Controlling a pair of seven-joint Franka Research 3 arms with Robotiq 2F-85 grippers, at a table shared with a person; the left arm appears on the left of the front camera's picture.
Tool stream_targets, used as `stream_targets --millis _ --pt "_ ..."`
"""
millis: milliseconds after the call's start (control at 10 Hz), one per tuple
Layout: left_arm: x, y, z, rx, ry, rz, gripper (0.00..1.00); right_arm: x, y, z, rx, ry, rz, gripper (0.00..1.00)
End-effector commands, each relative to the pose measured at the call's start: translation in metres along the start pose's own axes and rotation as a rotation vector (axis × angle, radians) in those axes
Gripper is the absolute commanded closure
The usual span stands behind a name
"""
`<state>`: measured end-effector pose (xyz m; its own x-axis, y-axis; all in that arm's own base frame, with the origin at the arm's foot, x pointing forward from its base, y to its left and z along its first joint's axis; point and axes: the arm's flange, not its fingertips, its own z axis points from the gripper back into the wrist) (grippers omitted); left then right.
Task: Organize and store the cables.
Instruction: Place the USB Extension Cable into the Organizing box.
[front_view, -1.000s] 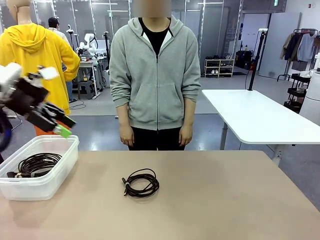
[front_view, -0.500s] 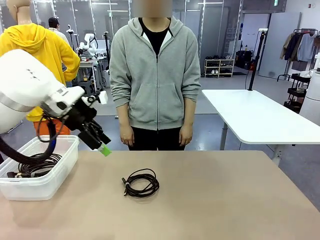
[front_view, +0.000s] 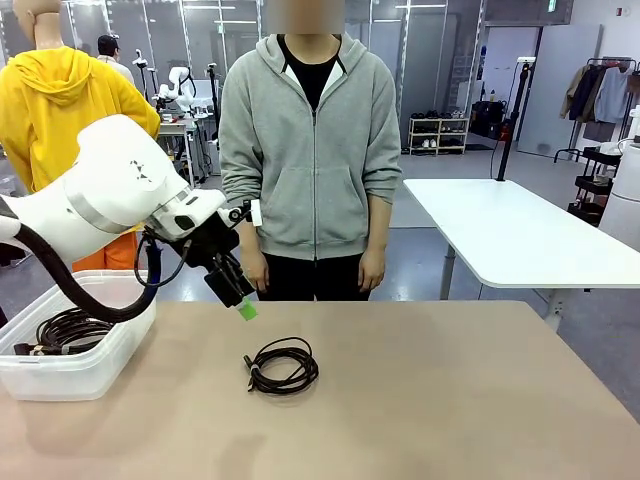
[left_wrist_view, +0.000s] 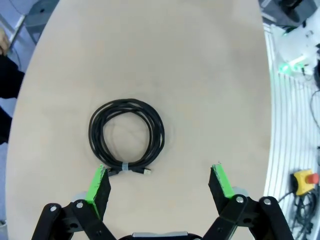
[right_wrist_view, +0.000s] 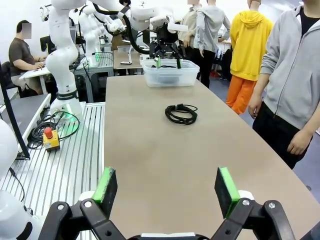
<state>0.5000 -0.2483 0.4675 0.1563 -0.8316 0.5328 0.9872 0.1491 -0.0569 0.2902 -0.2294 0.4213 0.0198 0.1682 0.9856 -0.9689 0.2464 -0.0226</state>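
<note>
Change since a second ago: the left gripper has swung away from above the clear plastic bin and out over the counter, now hanging just up and to the bin side of the loose cable coil; the coil itself has not shifted. Item 1, loose cable coil: thin black cable, round coil, lying flat on the bare counter in front of the person, well apart from the bin; in the left wrist view the coil lies ahead of the gripper, nearer one finger than the other, its small pale band and plug ends on the side facing the gripper. Item 2, stored cable coil: black, already lying inside the bin. Item 3, left gripper: fingers spread wide, holding nothing, above the counter and not touching the coil. Item 4, right gripper: fingers spread wide, empty, well apart from the coil, which shows far off along the counter. Step in hand, as judged: approach to pick up the loose coil. Handling advice: centre the gripper over one arc of the coil, best at the banded section where the turns are bundled, so the fingers straddle all strands; descend until the tips nearly meet the counter, then close, or loose loops may slip out and unwind.
</note>
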Motion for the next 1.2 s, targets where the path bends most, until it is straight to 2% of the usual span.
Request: stream_targets --millis 0,500,800,1100 --pt "-0.003 -0.003 0.007 0.014 0.002 0.026 0.0 0.006 0.001 -0.001 -0.006 -0.006 -0.013 0.0" --pt "-0.002 0.002 0.004 0.007 -0.002 0.009 0.0 0.006 0.001 -0.001 -0.006 -0.006 -0.013 0.0" --pt "0.024 -0.004 -0.017 0.038 0.198 -0.024 0.0 0.006 0.001 -0.001 -0.006 -0.006 -0.013 0.0" --pt "0.05 -0.003 -0.049 0.115 0.358 0.119 0.0 0.006 0.001 -0.001 -0.006 -0.006 -0.013 0.0"
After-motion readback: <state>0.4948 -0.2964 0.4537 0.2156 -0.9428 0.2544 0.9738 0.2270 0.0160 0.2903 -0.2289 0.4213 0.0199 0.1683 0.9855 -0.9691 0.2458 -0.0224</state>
